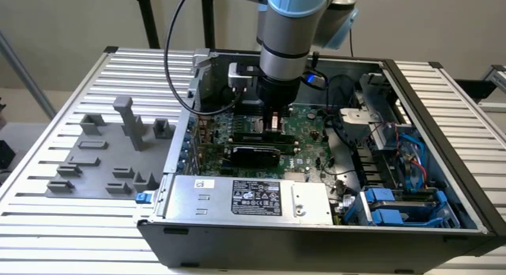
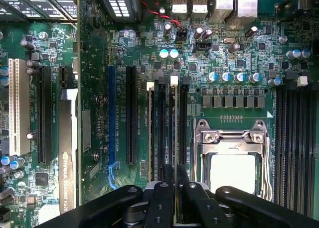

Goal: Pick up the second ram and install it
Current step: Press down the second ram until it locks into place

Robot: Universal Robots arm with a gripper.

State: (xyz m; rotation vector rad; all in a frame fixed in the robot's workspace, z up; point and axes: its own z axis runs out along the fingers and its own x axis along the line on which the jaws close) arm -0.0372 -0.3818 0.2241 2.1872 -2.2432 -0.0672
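My gripper (image 2: 175, 184) points down into the open computer case (image 1: 442, 144), over the motherboard (image 2: 99, 58). Its two black fingers (image 2: 160, 198) stand almost together, shut on the second ram (image 2: 174, 128). I see the ram edge-on as a thin pale strip. It lies along a black memory slot next to the CPU socket (image 2: 232, 163), with a white latch (image 2: 174, 80) at its far end. I cannot tell how deep it sits in the slot. A second pale strip (image 2: 150, 133) fills a neighbouring slot. In the exterior view the gripper (image 1: 273, 118) hangs low over the board's centre.
A graphics card (image 2: 67, 153) lies beside the expansion slots. More memory slots (image 2: 296, 138) run beyond the socket. The power supply (image 1: 245, 198) and blue drive bays (image 1: 395, 207) line the case front. A grey fixture (image 1: 103, 156) with upright blocks rests at the exterior view's left.
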